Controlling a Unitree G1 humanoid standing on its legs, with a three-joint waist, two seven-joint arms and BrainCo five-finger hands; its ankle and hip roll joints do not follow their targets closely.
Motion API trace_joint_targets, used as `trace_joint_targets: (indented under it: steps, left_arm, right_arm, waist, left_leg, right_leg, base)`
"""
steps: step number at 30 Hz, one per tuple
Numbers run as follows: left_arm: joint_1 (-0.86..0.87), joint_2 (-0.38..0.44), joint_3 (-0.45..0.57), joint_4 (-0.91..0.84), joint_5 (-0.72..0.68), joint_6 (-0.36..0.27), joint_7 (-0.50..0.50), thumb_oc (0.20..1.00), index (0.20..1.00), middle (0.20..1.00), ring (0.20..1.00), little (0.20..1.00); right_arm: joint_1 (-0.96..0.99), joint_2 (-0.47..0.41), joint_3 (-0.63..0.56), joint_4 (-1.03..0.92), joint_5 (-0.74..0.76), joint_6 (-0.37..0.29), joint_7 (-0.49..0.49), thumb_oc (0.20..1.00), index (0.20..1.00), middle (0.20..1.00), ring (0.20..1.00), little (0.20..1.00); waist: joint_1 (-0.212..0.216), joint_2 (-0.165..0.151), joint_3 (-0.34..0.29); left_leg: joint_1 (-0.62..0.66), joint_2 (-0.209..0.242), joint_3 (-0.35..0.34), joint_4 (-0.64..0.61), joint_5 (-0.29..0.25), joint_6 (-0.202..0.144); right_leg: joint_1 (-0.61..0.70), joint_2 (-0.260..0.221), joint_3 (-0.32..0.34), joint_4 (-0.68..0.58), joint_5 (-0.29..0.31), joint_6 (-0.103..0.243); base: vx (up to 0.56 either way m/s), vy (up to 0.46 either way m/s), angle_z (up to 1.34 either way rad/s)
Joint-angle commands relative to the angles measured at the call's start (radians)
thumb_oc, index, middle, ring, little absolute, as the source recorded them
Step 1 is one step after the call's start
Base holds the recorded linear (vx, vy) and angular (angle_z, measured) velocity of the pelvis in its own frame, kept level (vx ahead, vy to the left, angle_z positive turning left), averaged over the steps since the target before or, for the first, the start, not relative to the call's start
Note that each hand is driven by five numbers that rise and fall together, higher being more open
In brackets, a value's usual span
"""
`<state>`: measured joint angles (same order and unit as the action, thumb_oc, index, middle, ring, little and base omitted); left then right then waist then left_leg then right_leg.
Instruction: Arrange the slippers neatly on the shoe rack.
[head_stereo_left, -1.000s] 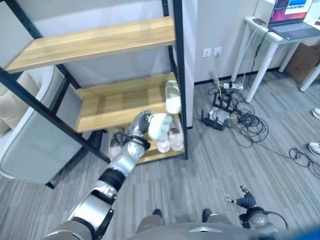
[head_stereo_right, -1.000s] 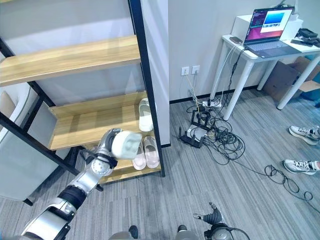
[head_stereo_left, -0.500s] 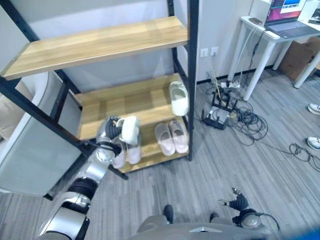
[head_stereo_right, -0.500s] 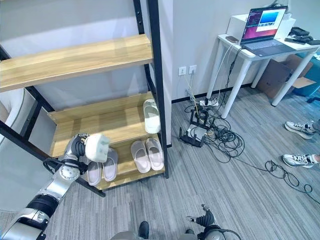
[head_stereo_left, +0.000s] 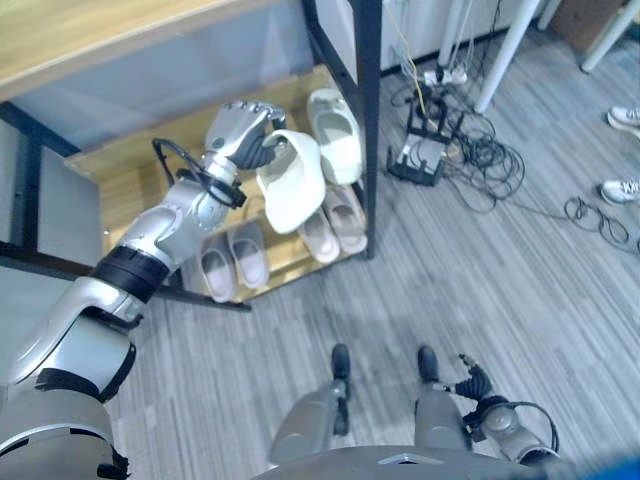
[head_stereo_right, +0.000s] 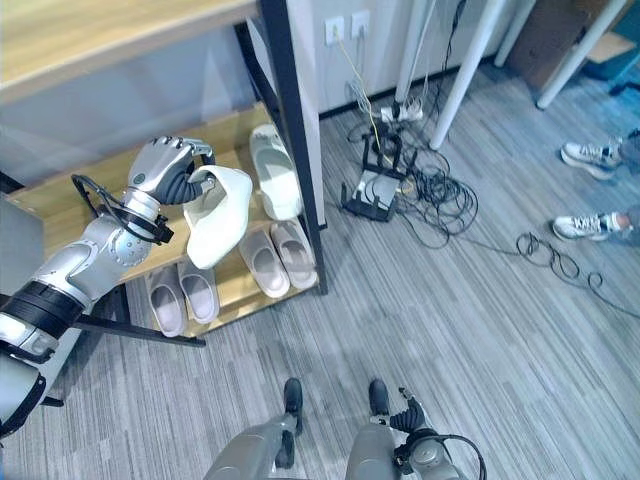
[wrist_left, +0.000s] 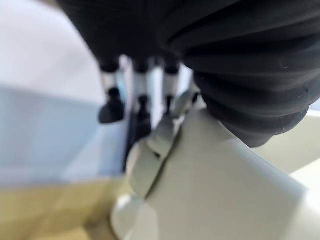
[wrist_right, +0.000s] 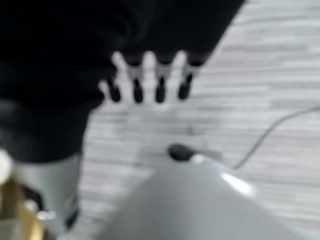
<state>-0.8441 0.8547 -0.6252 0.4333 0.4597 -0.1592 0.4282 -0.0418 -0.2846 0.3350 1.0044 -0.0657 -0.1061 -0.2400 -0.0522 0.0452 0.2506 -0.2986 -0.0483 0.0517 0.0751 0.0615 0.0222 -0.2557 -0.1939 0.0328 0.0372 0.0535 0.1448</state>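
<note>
I have the left hand (head_stereo_left: 240, 132) raised in front of the black-framed wooden shoe rack (head_stereo_left: 368, 120), its fingers (head_stereo_right: 196, 150) curled round the heel end of one cream-white foam slipper (head_stereo_left: 291, 183). The slipper hangs toe-down from that grasp, held in the air just in front of the middle shelf (head_stereo_left: 130, 180) and clear of the boards. In the left wrist view the fingers wrap over the slipper's pale edge, so the hold is firm.

Counting slippers, I make six. One is in the hand. A second cream-white slipper (head_stereo_left: 334, 121) lies alone on the middle shelf at its right end, close beside the black upright post. On the bottom shelf (head_stereo_left: 280, 275) sit two pairs of pale pinkish slippers: one pair (head_stereo_left: 335, 222) at the right, partly behind the held slipper, and one pair (head_stereo_left: 232, 262) at the left, each pair lying side by side.

The right hand (head_stereo_left: 474, 383) hangs low at my right side above the grey wood-pattern floor (head_stereo_left: 500, 270), holding nothing; in the right wrist view its fingers (wrist_right: 159, 82) stand in a straight, relaxed row.

To the right of the rack, a tangle of black cables and a power strip (head_stereo_left: 440, 150) lies on the floor by two white surface legs (head_stereo_right: 470, 65). Two grey-white sneakers (head_stereo_right: 585, 155) show at the far right.
</note>
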Motion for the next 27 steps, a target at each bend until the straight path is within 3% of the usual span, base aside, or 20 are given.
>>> trace_joint_targets:
  steps: [1, 7, 12, 16, 24, 27]
  left_arm:
    - [-0.123, 0.039, 0.033, 0.082, 0.15, 0.07, 0.161, 0.2, 0.2, 0.2, 0.2, 0.2]
    - [-0.228, 0.062, -0.058, 0.154, 0.294, 0.169, 0.236, 0.2, 0.2, 0.2, 0.2, 0.2]
    - [-0.297, 0.14, -0.092, 0.155, 0.364, 0.234, 0.313, 0.2, 0.2, 0.2, 0.2, 0.2]
    - [-0.26, 0.155, -0.092, 0.138, 0.407, 0.251, 0.337, 0.2, 0.2, 0.2, 0.2, 0.2]
    - [-0.253, 0.18, -0.055, 0.097, 0.381, 0.247, 0.396, 0.2, 0.2, 0.2, 0.2, 0.2]
    - [-0.348, 0.196, -0.135, 0.099, 0.405, 0.258, 0.418, 0.2, 0.2, 0.2, 0.2, 0.2]
  right_arm:
    - [0.003, -0.035, 0.035, -0.061, -0.017, -0.053, -0.02, 1.0, 1.0, 1.0, 1.0, 1.0]
    - [-0.016, -0.05, 0.035, -0.083, -0.001, -0.083, -0.049, 1.0, 1.0, 1.0, 1.0, 1.0]
    - [0.011, -0.076, 0.016, -0.118, -0.005, -0.104, -0.073, 1.0, 1.0, 1.0, 1.0, 1.0]
    - [0.028, -0.069, -0.048, -0.087, 0.051, -0.111, -0.09, 1.0, 1.0, 1.0, 1.0, 1.0]
    - [0.056, -0.057, -0.03, -0.091, 0.034, -0.104, -0.089, 1.0, 1.0, 1.0, 1.0, 1.0]
    - [-0.003, -0.057, 0.036, -0.055, -0.005, -0.093, -0.086, 1.0, 1.0, 1.0, 1.0, 1.0]
  waist:
    - [0.002, -0.006, -0.01]
    - [-0.011, -0.034, 0.021]
    - [-0.016, -0.056, 0.02]
    - [-0.011, -0.065, 0.008]
    - [-0.007, -0.08, 0.004]
    - [-0.006, -0.091, 0.019]
  left_leg:
    - [-0.066, 0.036, -0.048, 0.085, -0.076, -0.042]
    - [-0.106, 0.043, -0.032, 0.098, -0.085, -0.036]
    - [-0.129, 0.048, -0.022, 0.119, -0.101, -0.036]
    - [-0.138, 0.044, -0.026, 0.128, -0.111, -0.033]
    - [-0.161, 0.036, -0.038, 0.14, -0.12, -0.029]
    - [-0.192, 0.043, -0.044, 0.147, -0.115, -0.029]
  right_leg:
    - [0.059, 0.001, 0.002, 0.062, -0.061, 0.041]
    - [0.021, -0.002, 0.02, 0.045, -0.013, 0.054]
    - [0.018, -0.007, 0.025, 0.011, 0.032, 0.067]
    - [0.024, -0.014, 0.012, 0.007, 0.042, 0.071]
    - [0.016, -0.019, -0.011, 0.018, 0.065, 0.074]
    - [-0.009, -0.016, -0.025, 0.032, 0.066, 0.077]
  base:
    - [-0.01, 0.051, -0.1]
    - [0.01, 0.049, -0.18]
    - [0.04, 0.048, -0.1]
    - [0.04, 0.041, 0.01]
    - [0.01, 0.019, 0.03]
    - [-0.03, -0.01, 0.08]
